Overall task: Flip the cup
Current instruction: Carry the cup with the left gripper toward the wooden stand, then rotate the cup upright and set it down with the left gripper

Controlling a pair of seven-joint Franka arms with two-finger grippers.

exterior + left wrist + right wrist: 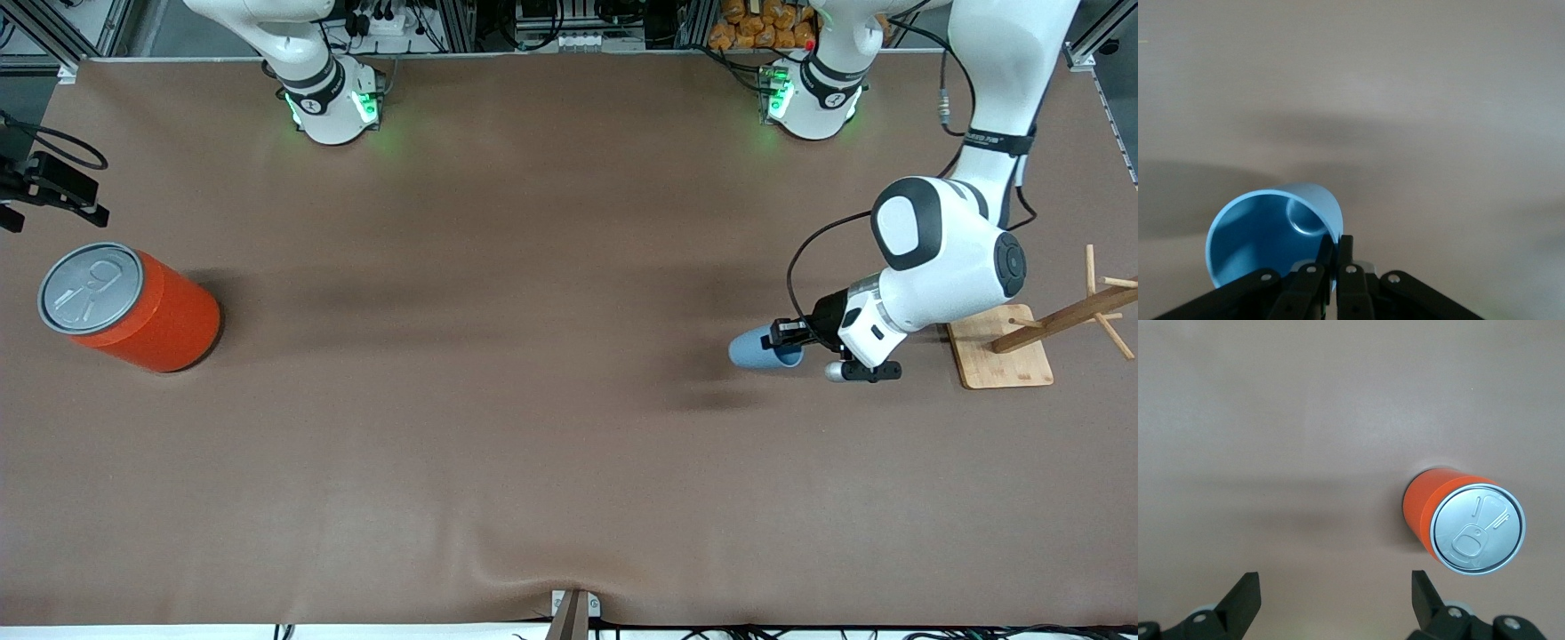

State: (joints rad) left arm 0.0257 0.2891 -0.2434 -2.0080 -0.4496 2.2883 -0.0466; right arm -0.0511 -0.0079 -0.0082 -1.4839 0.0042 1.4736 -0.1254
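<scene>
The light-blue cup (760, 348) lies tilted on its side in the air, well above the table at the left arm's end. Its base points toward the right arm's end. My left gripper (788, 336) is shut on the cup's rim wall, one finger inside and one outside. In the left wrist view the cup's open mouth (1265, 233) faces the camera, and my left gripper (1336, 248) pinches the rim. My right gripper (1336, 587) is open and empty, high over bare table beside the orange can.
A large orange can (133, 307) with a grey pull-tab lid stands at the right arm's end; it also shows in the right wrist view (1458, 520). A wooden peg rack on a board (1005, 351) stands beside the left arm's wrist.
</scene>
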